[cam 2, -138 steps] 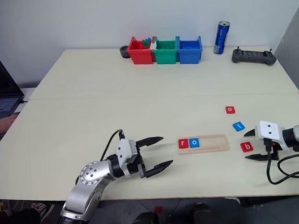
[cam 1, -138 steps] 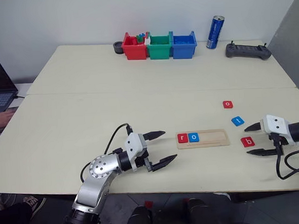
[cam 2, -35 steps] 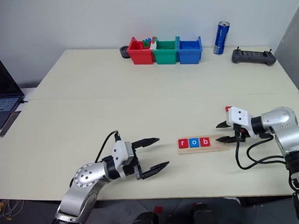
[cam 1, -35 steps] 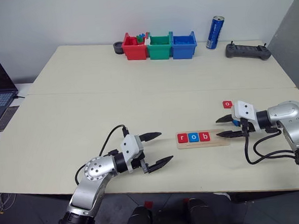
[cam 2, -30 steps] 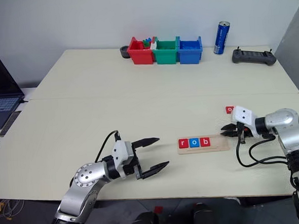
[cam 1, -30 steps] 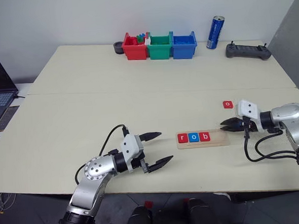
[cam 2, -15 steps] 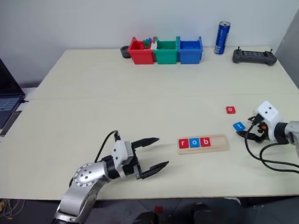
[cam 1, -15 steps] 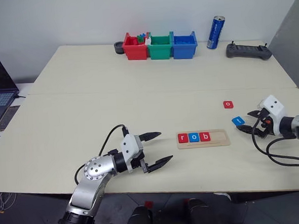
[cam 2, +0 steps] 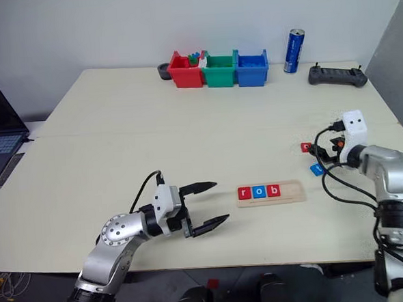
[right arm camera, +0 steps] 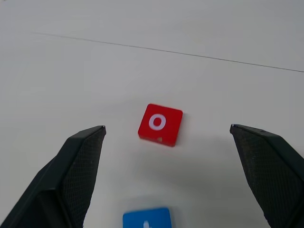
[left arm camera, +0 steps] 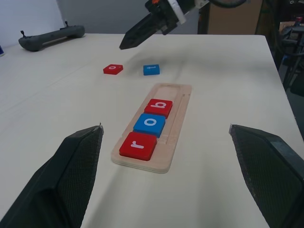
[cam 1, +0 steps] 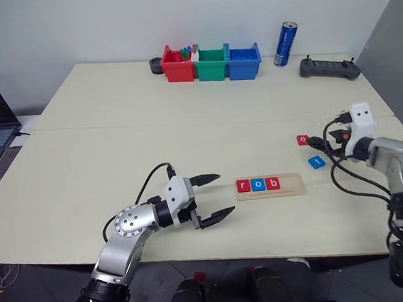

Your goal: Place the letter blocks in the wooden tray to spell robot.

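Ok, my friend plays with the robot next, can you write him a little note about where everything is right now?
Left gripper: open, empty, hovering left of the wooden tray.
Right gripper: open, empty, above the red o block, with the blue t block nearby on the table.
Done: r, o, b blocks sit in the tray from its left end.
Left: place the red o, then the blue t.

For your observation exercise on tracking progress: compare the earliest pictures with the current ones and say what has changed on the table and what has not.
The red b tile went from the table by the right pincer into the wooden tray, beside r and o. That pincer let go and now hangs open over the loose red o tile. The blue t tile, the left pincer and the coloured bins stayed put.
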